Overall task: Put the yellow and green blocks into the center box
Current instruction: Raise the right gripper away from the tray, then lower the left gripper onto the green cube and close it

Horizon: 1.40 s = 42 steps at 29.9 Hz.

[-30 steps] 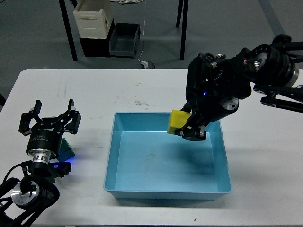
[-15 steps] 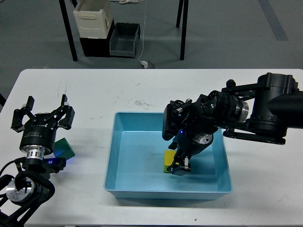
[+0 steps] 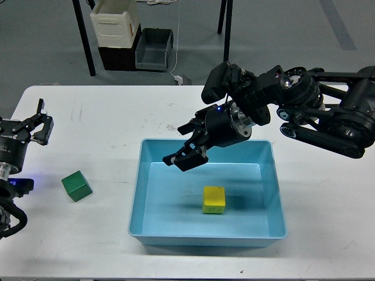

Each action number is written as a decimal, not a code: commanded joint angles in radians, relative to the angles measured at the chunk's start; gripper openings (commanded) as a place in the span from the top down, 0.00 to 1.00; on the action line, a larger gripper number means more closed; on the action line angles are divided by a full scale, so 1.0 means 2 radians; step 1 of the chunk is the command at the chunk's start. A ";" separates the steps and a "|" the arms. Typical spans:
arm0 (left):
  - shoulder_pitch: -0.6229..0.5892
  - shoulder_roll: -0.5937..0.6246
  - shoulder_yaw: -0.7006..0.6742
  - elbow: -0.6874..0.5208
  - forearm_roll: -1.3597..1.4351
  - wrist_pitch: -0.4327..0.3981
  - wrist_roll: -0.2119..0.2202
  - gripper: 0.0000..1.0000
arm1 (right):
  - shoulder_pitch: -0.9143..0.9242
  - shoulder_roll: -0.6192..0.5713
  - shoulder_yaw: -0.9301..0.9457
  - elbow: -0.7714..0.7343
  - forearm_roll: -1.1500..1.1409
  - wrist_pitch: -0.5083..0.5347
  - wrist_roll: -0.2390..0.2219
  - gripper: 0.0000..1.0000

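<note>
A yellow block (image 3: 214, 199) lies on the floor of the light blue box (image 3: 138, 193) at the table's middle. A green block (image 3: 77, 185) sits on the white table left of the box. My right gripper (image 3: 186, 153) is open and empty, hovering above the box's back left part, up and left of the yellow block. My left gripper (image 3: 23, 127) is open and empty at the far left edge, up and left of the green block.
The white table (image 3: 117, 117) carries only the box and the green block. Beyond its far edge stand black table legs, a cream bin (image 3: 115, 23) and a dark bin (image 3: 153, 49) on the floor.
My right gripper let go of the yellow block inside the box, then rose and moved left. My left gripper drew back to the left, uncovering the green block.
</note>
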 commanded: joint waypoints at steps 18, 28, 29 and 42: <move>-0.133 0.061 -0.016 0.068 0.557 0.048 0.000 0.01 | -0.398 0.041 0.519 0.159 0.141 -0.052 -0.080 0.03; -0.186 0.065 -0.014 0.067 0.831 0.105 0.000 0.00 | -0.570 0.113 0.625 0.200 0.184 -0.056 -0.124 0.03; -0.190 0.065 -0.014 0.065 0.847 0.103 0.000 0.00 | -0.583 0.118 0.629 0.203 0.190 -0.056 -0.124 0.03; -0.221 0.144 0.058 -0.069 1.089 0.037 0.000 0.05 | -0.656 0.122 0.676 0.210 0.208 -0.054 -0.119 0.02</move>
